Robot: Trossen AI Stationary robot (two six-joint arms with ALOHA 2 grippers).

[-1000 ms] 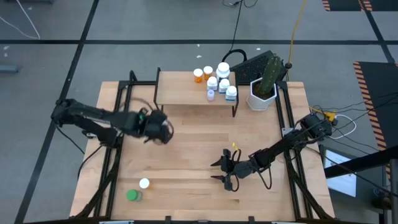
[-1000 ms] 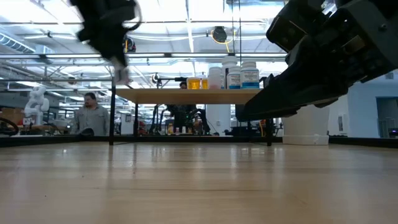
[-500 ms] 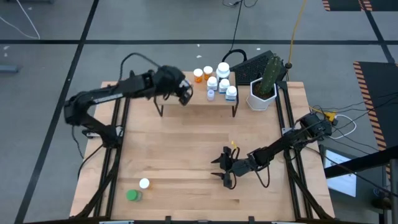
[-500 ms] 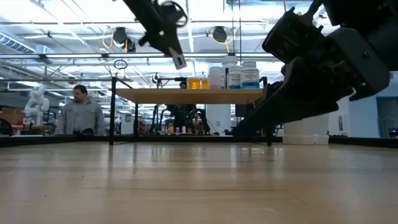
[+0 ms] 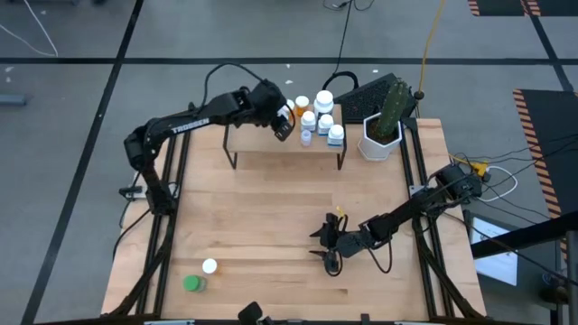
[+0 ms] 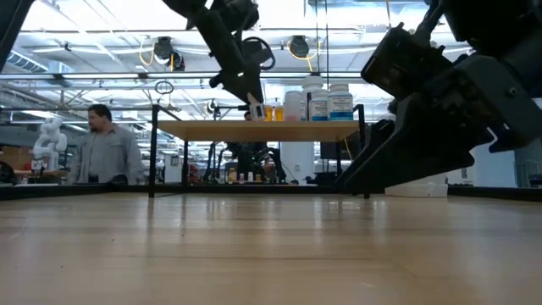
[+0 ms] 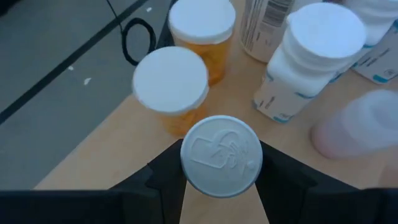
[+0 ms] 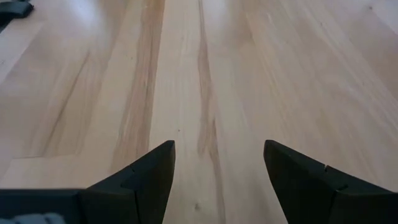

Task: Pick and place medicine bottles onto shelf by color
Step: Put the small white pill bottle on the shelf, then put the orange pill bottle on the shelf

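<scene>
Wood worktop (image 5: 271, 199): green bottle (image 5: 192, 283) and a white cap (image 5: 209, 266) lie near its front-left corner, well apart from the shelf (image 5: 257, 137). Left tool (image 5: 283, 125) is over the shelf's mid-top, clenched on a white-capped bottle (image 7: 221, 155), just beside two orange bottles (image 7: 171, 87). White bottles (image 5: 323, 116) crowd the shelf's right end. Plant pot (image 5: 380, 140) sits right of the shelf. Right tool (image 5: 325, 246) is low in front of the shelf, fingers apart, grasping nothing.
</scene>
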